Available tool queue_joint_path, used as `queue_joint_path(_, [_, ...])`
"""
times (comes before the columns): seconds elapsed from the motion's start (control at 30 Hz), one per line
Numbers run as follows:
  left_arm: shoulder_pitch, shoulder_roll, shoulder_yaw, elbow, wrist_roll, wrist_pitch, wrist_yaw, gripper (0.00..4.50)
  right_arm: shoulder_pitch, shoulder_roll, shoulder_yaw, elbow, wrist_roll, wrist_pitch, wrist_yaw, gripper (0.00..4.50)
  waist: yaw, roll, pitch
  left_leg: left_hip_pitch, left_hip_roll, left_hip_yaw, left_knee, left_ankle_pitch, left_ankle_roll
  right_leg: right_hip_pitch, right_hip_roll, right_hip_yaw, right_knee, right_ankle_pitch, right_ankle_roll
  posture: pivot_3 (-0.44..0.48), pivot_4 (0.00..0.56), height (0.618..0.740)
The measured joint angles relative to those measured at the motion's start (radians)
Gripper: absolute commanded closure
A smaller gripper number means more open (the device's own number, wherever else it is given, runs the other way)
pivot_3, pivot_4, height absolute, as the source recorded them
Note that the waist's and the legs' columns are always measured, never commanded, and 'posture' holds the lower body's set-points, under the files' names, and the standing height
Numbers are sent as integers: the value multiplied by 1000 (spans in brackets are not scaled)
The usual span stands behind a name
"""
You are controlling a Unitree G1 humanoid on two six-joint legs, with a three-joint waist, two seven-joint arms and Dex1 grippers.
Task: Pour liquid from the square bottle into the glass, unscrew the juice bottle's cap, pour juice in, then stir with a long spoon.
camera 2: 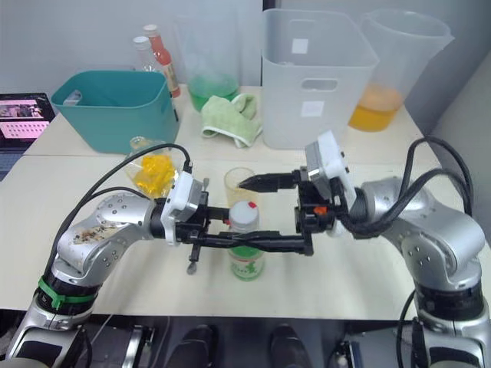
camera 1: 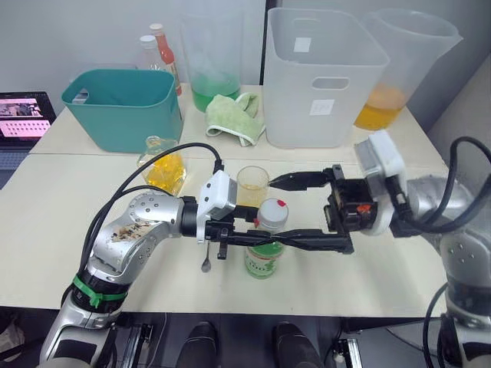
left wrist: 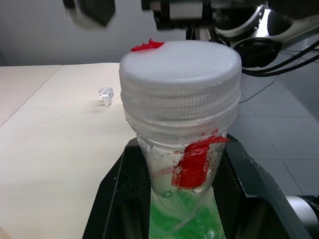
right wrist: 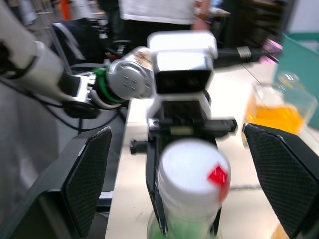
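1. White screw cap [camera 1: 272, 213] with its red mark sits on the juice bottle [camera 1: 264, 259], which stands upright near the front edge of the table [camera 1: 69, 253], just in front of the glass [camera 1: 252, 186].
2. Left gripper [camera 1: 230, 244] pinching the bottle below the neck, fingers pressed against both sides; hold firm and level so the body cannot spin.
3. Right gripper [camera 1: 295, 211] spread wide, one finger [camera 1: 303, 180] behind the cap beside the glass, the other finger [camera 1: 307, 239] in front; cap lies between them, untouched.
4. Centre the right pads on the ribbed side of the cap, not on the red neck band [left wrist: 192, 162], then close squarely.
5. Twist about the bottle's upright axis without pulling sideways; likely risk: tipping the bottle into the glass close behind.
6. Lift the cap straight up only once loose.
7. Square bottle [camera 1: 163, 166] with yellow liquid stands well to the left, by the teal bin [camera 1: 123, 107]; long spoon [camera 1: 206, 257] lies on the table under the left wrist, bowl toward the front edge.
8. Keep clear of both.
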Motion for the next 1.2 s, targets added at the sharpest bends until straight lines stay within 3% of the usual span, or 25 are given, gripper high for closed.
queue_joint_path(0.2, [-6,-10,-2,7,5,0,-8,3261,18,-6,-33,-54,21,44,-184,47,0,0,0,0,0,0,0,0,0,0,0,0,0,0,0,0,150,740])
queue_joint_path(0.5, [-12,-22,-2,23,11,-1,-11,3261,16,0,-21,-83,106,65,-244,2858,1,0,0,-1,0,0,0,0,0,0,0,0,-1,0,0,0,150,740])
queue_joint_path(0.6, [-11,-21,-1,22,12,-1,-10,3261,-4,-22,-6,-71,105,62,-223,2887,1,0,0,-1,0,0,0,0,0,0,0,0,-2,0,0,0,150,740])
queue_joint_path(0.77, [-3,-13,0,7,13,-1,-5,3261,-50,-59,47,-18,48,17,-111,2887,0,0,0,0,0,0,0,0,0,1,0,0,-2,0,1,0,150,740])
queue_joint_path(0.9, [10,-7,6,-6,12,0,3,3261,-101,-70,110,67,-37,-89,64,2912,-1,0,0,1,0,0,0,0,0,1,0,0,-2,0,1,0,150,740])
queue_joint_path(1.07, [16,3,4,-25,12,1,3,3261,-209,-74,207,215,-145,-256,379,4471,-2,0,0,1,1,0,0,0,0,1,0,0,-3,-2,4,0,150,740])
queue_joint_path(1.2, [16,15,5,-33,12,4,12,3261,-300,-61,268,356,-194,-325,580,4471,-4,0,0,2,1,0,0,0,0,1,0,0,-2,-1,3,0,150,740])
